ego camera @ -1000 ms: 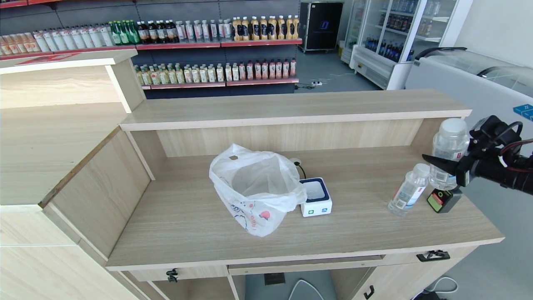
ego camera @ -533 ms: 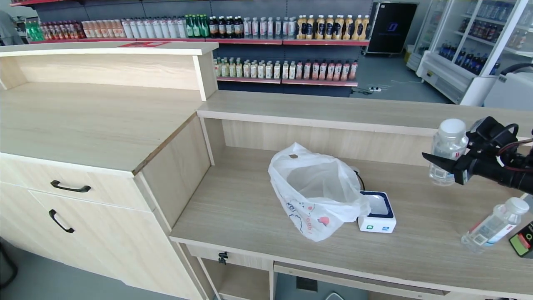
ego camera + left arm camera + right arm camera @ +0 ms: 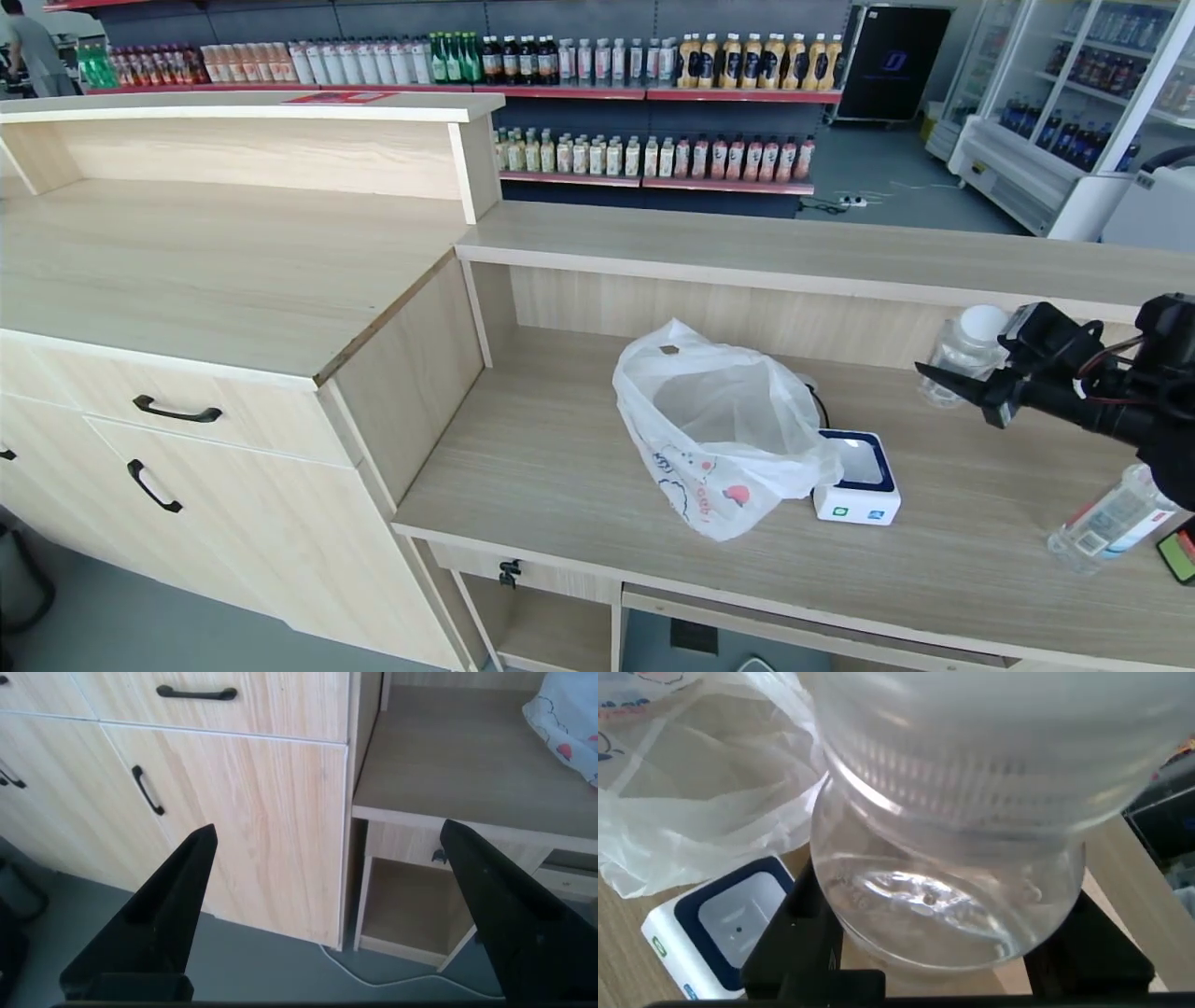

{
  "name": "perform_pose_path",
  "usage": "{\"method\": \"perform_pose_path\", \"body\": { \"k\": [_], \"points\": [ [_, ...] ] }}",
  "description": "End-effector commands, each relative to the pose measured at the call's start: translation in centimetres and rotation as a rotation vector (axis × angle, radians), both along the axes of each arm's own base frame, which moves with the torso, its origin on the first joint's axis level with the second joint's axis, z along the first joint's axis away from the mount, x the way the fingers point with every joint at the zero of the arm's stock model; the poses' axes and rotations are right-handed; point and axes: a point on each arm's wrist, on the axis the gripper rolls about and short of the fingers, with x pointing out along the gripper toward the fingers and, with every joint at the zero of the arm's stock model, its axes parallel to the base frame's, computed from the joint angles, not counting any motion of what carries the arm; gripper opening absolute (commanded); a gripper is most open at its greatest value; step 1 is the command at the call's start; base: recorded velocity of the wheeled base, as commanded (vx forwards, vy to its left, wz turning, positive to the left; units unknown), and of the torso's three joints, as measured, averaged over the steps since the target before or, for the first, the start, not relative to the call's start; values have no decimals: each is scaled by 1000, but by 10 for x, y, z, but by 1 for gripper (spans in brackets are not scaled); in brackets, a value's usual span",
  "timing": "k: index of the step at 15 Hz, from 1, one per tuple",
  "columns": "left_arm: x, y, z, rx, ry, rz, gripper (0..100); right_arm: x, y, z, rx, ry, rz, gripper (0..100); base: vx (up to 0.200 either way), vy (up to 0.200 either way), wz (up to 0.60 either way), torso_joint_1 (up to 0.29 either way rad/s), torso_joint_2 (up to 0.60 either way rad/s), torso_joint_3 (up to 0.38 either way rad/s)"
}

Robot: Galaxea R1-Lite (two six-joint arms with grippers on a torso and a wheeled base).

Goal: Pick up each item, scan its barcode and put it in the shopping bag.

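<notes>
drinks shop, shelves (image 3: 653, 93) of bottles along the back; pale wood checkout counter (image 3: 579, 448) in front. shopping bag (image 3: 724, 429) stood open-mouthed mid-counter, white scanner (image 3: 857, 478) tucked against its right side, window up.

r. gripper (image 3: 945, 371) was clamped on a clear bottle (image 3: 962, 350) w/ white cap. bottle was held off the counter, tilted, to the right of the scanner and apart from it. r. wrist cam: black fingers (image 3: 794, 961) sat either side of the bottle body, scanner + bag beyond it. which way the barcode faced: couldn't tell.

l. gripper (image 3: 327, 835) was spread wide, empty, hanging low off the counter's left end, facing cabinet doors (image 3: 252, 793).

second bottle (image 3: 1111, 523) stood upright near the counter's right end, not yet picked. bag looked empty as far as visible.

step (judged): item 1 in hand, scan pending. task early, nothing bagged.

next move calls for: carry bottle over the scanner window, turn it so the barcode faces the glass, close w/o knocking it; then over the bag mouth and release. risk: thin bag rim could fold under the bottle.
</notes>
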Motion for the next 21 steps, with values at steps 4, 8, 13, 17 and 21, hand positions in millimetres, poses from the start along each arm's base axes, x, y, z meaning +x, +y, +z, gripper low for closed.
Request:
{"method": "perform_pose_path", "body": {
  "k": [4,8,13,17,21],
  "points": [
    [0,0,0,0,0,1,100,22,26,-20,2,-11,128,0,0,0,0,0,0,0],
    [0,0,0,0,0,1,100,32,37,-29,-2,-28,179,0,0,0,0,0,0,0],
    [0,0,0,0,0,1,100,41,42,-40,-24,-54,196,0,0,0,0,0,0,0],
    [0,0,0,0,0,1,100,43,43,-49,-59,-56,207,0,0,0,0,0,0,0],
    [0,0,0,0,0,1,100,46,46,-55,-65,-52,217,0,0,0,0,0,0,0]
  ]
}}
